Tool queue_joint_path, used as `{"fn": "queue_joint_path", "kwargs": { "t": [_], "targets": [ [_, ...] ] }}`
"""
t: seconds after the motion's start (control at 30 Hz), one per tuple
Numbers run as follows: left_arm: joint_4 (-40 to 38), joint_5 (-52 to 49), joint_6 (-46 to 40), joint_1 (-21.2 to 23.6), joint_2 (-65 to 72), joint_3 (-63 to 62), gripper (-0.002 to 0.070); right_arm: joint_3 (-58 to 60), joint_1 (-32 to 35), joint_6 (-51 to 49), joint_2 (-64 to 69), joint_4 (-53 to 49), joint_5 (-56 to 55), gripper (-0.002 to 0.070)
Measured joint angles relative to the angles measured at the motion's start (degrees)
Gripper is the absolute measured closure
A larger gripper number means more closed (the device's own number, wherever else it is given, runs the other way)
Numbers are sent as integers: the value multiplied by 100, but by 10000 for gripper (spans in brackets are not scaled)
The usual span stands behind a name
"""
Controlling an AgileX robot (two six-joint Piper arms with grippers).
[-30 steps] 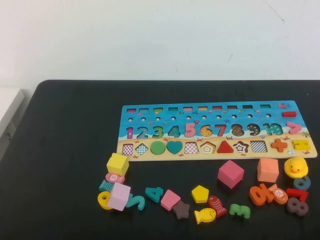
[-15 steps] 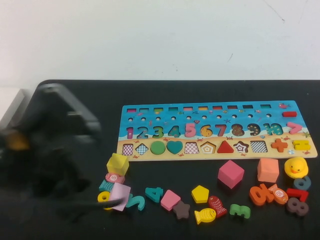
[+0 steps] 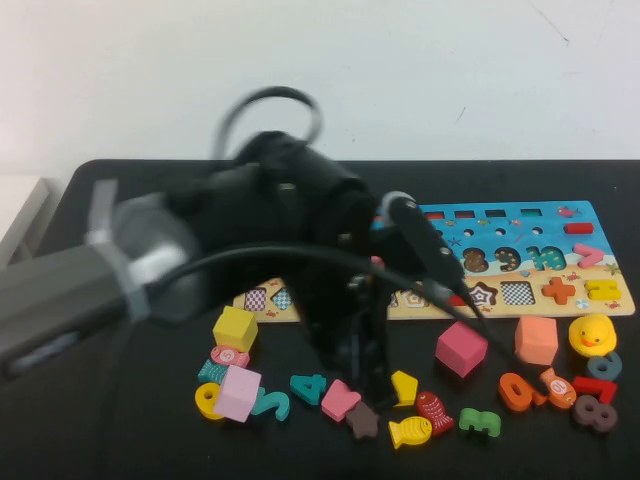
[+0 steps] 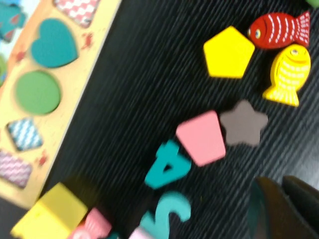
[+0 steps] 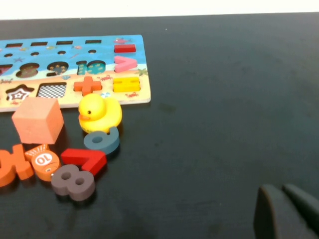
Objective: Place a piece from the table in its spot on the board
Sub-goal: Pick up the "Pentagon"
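The yellow pentagon piece (image 3: 404, 387) lies flat on the black table in front of the board (image 3: 540, 222), partly behind my left arm. It shows whole in the left wrist view (image 4: 228, 52), beside a red fish (image 4: 278, 30) and a yellow fish (image 4: 286, 74). My left gripper (image 3: 362, 372) hangs well above the table just left of the pentagon, not touching it; in its wrist view (image 4: 275, 182) the fingers lie together and hold nothing. The board's tan slot strip (image 4: 75, 64) shows there. My right gripper (image 5: 278, 189) is shut and empty over bare table, right of the board (image 5: 75, 59).
Loose pieces lie in front of the board: a pink trapezoid (image 4: 201, 137), brown star (image 4: 243, 122), teal 4 (image 4: 168, 166), yellow cube (image 3: 235, 328), magenta cube (image 3: 461, 348), salmon cube (image 3: 536, 340), yellow duck (image 3: 592, 334), and numbers at the right (image 5: 75, 169). My left arm covers the board's left half.
My left arm has swept in from the left edge to over the board's left half, with its gripper still well above the table near the pentagon. No piece has moved.
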State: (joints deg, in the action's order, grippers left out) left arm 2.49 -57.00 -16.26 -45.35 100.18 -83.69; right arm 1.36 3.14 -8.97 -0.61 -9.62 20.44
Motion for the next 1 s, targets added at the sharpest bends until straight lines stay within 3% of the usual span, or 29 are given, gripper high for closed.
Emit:
{"fn": "queue_joint_path", "kwargs": {
  "t": [0.1, 0.3, 0.4, 0.73, 1.0],
  "targets": [
    [-101, -158, 88, -24, 505, -412, 596, 0, 0, 0, 0, 0, 0, 657],
    [-204, -193, 477, -24, 1275, -1016, 319, 0, 0, 0, 0, 0, 0, 657],
    [-204, -193, 528, -24, 1600, -1212, 249, 0, 0, 0, 0, 0, 0, 657],
    [-204, -134, 624, -33, 2064, -1341, 223, 0, 0, 0, 0, 0, 0, 657],
    [-204, 67, 230, -33, 2064, -1351, 223, 0, 0, 0, 0, 0, 0, 657]
  ]
}}
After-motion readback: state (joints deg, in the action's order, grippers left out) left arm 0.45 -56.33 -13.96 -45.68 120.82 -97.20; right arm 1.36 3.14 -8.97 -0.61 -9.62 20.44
